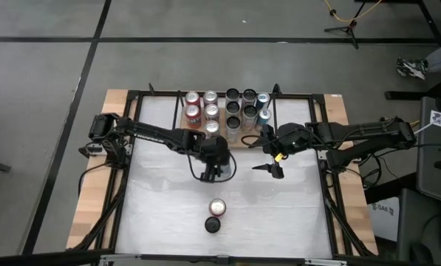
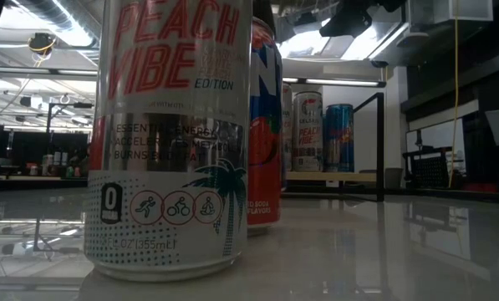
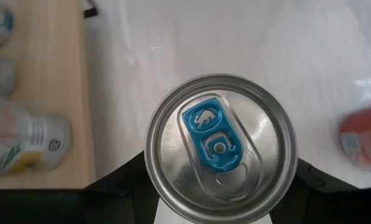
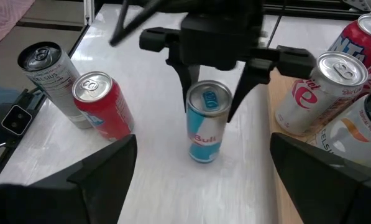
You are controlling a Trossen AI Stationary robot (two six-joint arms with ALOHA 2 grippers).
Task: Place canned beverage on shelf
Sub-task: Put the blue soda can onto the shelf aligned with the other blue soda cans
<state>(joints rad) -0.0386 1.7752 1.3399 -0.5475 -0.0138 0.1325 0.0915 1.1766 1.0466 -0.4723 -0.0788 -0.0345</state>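
A slim blue-and-silver can (image 4: 205, 127) stands out on the white table, in front of the shelf, with my left gripper (image 1: 214, 168) shut on it. From above, its silver top with a blue tab (image 3: 217, 144) sits between the two dark fingers. The shelf (image 1: 238, 142), a light-wood board with black rod uprights, carries several upright cans at the table's far middle. My right gripper (image 1: 269, 170) hangs open to the right of the held can, touching nothing. My left gripper pinches the can's upper wall (image 4: 194, 109), just under the rim, between its two fingers (image 4: 240, 93), one on each side. The fingers come from above, pointing down. The can is nearly upright; I cannot tell whether its base touches the table.
A red can (image 4: 101, 106) and a silver can (image 4: 48, 74) stand together nearer the table's front edge (image 1: 218, 207). In the low view they fill the foreground, the silver one (image 2: 170, 134) in front. White table lies bare on both sides of them.
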